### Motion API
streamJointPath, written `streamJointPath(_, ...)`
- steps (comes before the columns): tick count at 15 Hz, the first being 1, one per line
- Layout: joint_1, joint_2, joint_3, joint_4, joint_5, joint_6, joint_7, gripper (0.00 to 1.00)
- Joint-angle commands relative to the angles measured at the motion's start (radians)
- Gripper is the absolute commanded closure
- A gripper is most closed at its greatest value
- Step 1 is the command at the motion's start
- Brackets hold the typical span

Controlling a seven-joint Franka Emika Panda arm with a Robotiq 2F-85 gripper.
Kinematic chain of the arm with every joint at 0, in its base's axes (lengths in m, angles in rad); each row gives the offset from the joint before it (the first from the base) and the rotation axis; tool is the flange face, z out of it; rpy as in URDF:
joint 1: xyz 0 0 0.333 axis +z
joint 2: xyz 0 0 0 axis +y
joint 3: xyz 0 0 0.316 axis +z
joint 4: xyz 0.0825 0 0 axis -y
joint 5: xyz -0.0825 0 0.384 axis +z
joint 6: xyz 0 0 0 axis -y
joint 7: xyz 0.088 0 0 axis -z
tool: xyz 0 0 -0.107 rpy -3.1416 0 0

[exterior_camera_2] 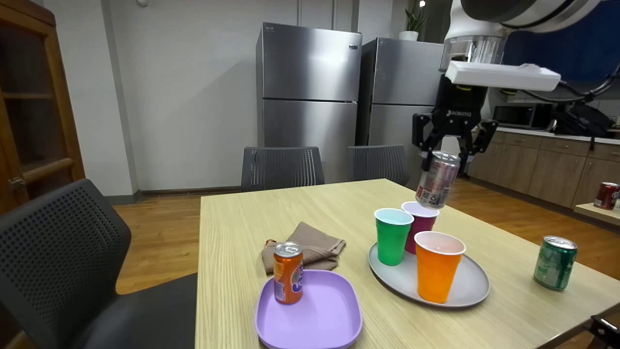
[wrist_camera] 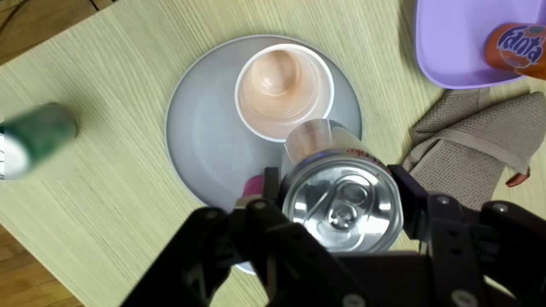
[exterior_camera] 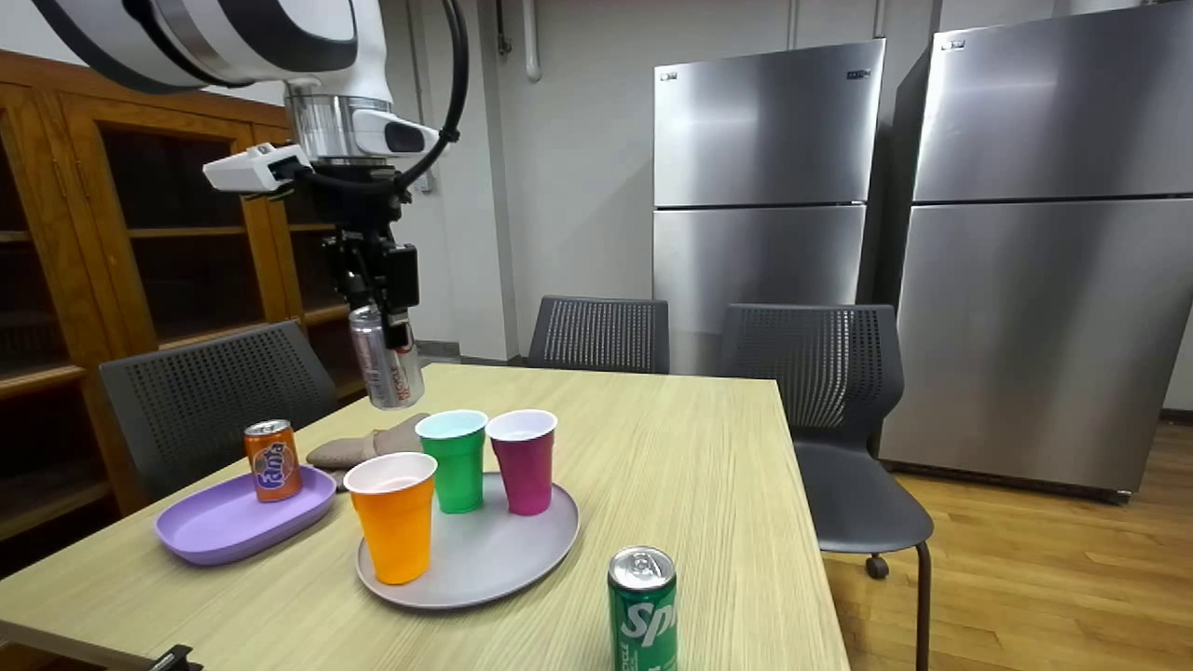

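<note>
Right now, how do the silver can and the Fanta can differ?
The silver can is held tilted in midair by the gripper; the Fanta can stands upright on the purple tray. The silver can shows red lettering; the Fanta can is orange with bluish lettering. Both are drink cans, lids up.

Drinks can (exterior_camera_2: 438,182), one: silver, red lettering, metal lid (wrist_camera: 342,204) (its pull tab (wrist_camera: 343,214) was in place). Held near its upper end in the gripper (exterior_camera_2: 444,161), lid uppermost, it hung above the table (exterior_camera_2: 232,252), body tilted in both exterior views.
</note>
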Motion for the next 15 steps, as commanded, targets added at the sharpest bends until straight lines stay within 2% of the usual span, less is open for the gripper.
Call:
streamJointPath(1,0.03,-0.039,0.041,0.021,0.026,-0.066,-0.032,0.61)
streamJointPath(15,0.172,-0.002,0.174,0.044,0.047,-0.087,-0.027,0.61)
